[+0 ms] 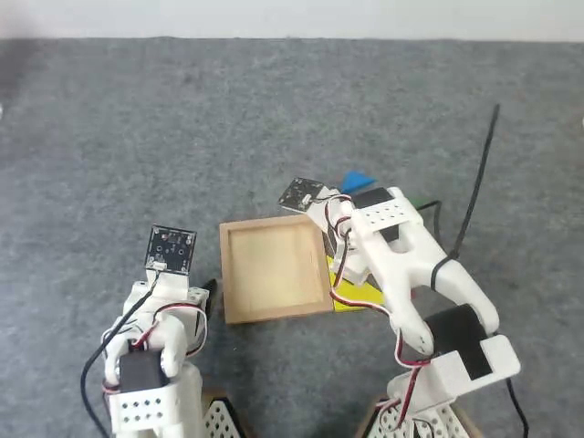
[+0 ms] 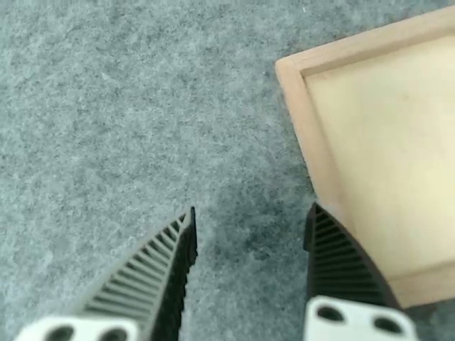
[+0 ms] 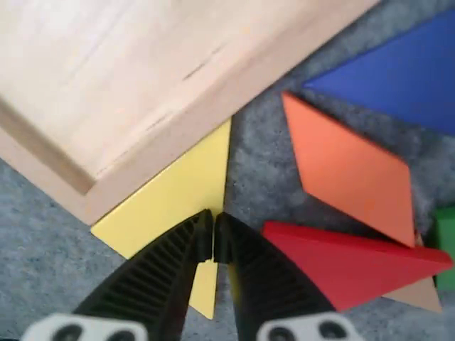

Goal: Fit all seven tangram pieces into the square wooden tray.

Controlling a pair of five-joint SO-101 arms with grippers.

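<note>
Tray (image 1: 274,266) floor bare wood (yellow piece (image 3: 167,202) outside, against wall).

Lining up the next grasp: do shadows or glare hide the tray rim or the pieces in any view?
High view: even light, no glare on the wooden tray. Left wrist view: faint shadow on the carpet between the fingers of the open left gripper, rim plain. Right wrist view: shadow along the tray's inner wall; the yellow piece under the shut right gripper shows no glare.
</note>
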